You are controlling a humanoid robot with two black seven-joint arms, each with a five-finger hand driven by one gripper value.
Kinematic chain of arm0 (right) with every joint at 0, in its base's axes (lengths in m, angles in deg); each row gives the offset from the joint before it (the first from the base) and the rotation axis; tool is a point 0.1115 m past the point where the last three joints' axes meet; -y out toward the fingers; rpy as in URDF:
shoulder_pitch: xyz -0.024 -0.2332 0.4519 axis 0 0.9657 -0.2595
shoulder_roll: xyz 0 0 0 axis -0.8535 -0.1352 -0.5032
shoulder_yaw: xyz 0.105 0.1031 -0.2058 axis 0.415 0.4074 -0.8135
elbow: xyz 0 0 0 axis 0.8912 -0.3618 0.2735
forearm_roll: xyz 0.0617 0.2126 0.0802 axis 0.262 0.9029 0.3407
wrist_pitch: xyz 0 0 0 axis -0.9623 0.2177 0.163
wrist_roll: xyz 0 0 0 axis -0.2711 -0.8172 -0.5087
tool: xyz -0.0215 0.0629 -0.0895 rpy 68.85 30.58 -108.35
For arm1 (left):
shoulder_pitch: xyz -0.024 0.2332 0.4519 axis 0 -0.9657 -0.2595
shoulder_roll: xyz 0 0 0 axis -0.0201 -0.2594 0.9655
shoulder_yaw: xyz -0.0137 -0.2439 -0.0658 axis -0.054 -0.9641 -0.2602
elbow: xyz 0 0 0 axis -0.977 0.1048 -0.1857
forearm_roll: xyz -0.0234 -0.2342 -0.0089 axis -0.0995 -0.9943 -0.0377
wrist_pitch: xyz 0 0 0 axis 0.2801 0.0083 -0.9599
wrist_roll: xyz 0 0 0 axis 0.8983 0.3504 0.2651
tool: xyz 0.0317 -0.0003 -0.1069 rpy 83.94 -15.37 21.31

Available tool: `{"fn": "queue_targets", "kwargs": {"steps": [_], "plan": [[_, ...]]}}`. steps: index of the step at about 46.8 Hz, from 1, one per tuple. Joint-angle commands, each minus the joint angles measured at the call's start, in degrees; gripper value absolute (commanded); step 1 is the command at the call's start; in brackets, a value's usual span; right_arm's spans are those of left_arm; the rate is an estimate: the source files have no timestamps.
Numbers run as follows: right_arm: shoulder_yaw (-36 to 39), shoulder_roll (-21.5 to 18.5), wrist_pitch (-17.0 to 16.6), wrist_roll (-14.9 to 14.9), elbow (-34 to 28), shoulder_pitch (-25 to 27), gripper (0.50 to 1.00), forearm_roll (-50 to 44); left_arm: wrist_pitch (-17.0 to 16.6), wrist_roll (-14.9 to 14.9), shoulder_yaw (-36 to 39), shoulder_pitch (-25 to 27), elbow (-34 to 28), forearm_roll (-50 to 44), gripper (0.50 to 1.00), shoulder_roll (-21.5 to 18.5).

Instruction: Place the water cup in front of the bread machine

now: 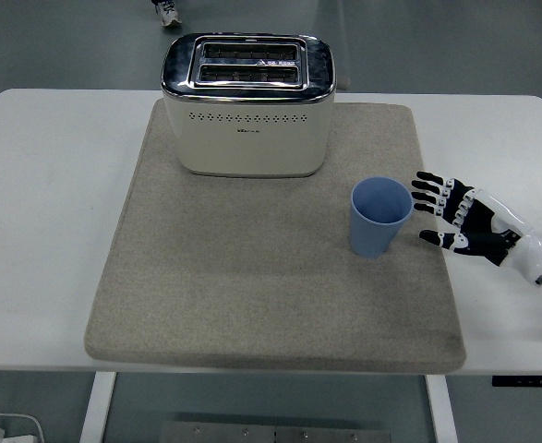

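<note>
Head view: our right hand (469,224) spreads its fingers (429,192) empty just beside the cup (379,218), ready to wrap it. Cup stands near the mat's (252,295) right edge, right of the toaster (247,103), on the surface (49,212).
</note>
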Motion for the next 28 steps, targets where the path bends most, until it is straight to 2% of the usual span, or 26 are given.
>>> {"fn": "queue_targets", "kwargs": {"steps": [1,28], "plan": [[0.03,-0.62,0.20,0.00,0.07,0.07,0.926,-0.14,0.02,0.00,-0.03,0.00,0.00,0.00,1.000,0.00],[-0.24,-2.64,0.99,0.00,0.08,0.42,0.926,-0.23,0.02,0.00,-0.03,0.00,-0.36,0.09,1.000,0.00]]}}
